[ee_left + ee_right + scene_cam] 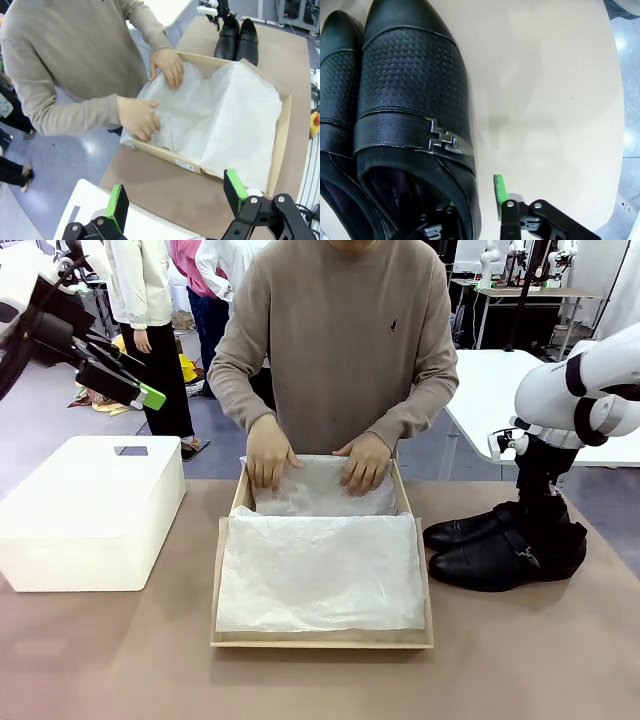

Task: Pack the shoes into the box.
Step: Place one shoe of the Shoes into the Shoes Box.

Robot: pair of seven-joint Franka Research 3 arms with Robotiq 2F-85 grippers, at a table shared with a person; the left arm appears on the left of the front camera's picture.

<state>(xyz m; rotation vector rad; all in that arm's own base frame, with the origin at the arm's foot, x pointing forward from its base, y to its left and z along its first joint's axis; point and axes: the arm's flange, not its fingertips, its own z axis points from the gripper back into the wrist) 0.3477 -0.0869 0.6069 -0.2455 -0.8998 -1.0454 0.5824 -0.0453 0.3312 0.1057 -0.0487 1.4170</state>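
Shoe (415, 100) rim inside right tool (474, 196)

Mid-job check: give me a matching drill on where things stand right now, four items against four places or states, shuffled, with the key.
1. white bin
2. shoes
3. person's hands
4. left tool

A. on the table, robot's right of the box
B. pressing tissue paper at the box's far end
C. raised, open
D. on the table, robot's left of the box

Pairs: 1-D, 2-A, 3-B, 4-C
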